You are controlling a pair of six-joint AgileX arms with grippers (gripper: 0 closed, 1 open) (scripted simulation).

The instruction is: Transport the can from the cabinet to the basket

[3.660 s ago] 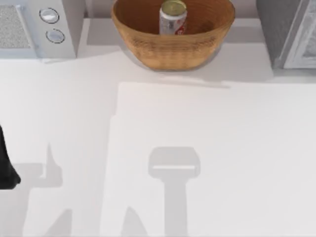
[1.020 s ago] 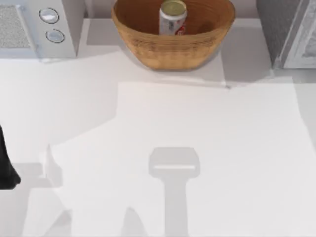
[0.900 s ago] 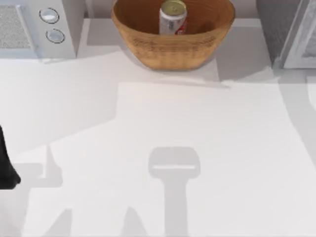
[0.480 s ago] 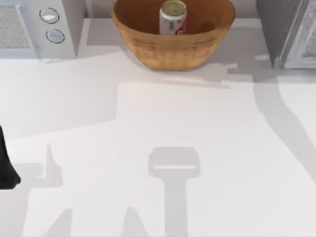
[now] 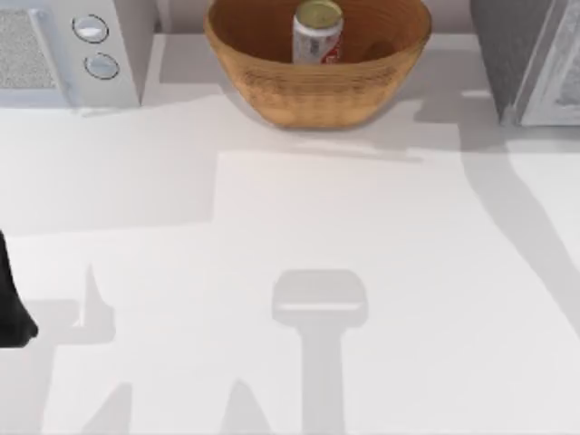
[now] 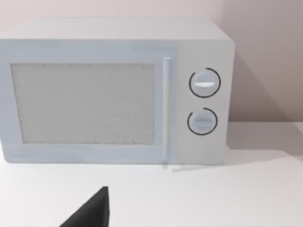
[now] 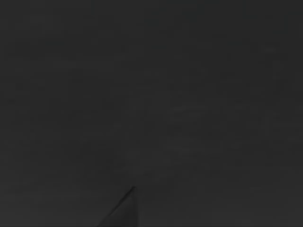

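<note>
The can (image 5: 317,34), white with red markings and a gold top, stands upright inside the wicker basket (image 5: 317,91) at the back middle of the table. The dark grey cabinet (image 5: 507,54) with its pale door panel sits at the back right corner. My left arm (image 5: 11,299) is a dark shape at the table's left edge, far from the basket. A dark part of my left gripper (image 6: 92,213) pokes into the left wrist view, facing the microwave. The right wrist view is dark.
A white microwave (image 5: 63,54) with two round dials (image 6: 204,101) occupies the back left corner. A long arm shadow (image 5: 517,227) runs across the right side of the white tabletop. Another shadow (image 5: 319,299) lies front centre.
The shadow on the right side of the table has swept and changed shape, now reaching toward the cabinet. The can, basket and left arm have not moved.
</note>
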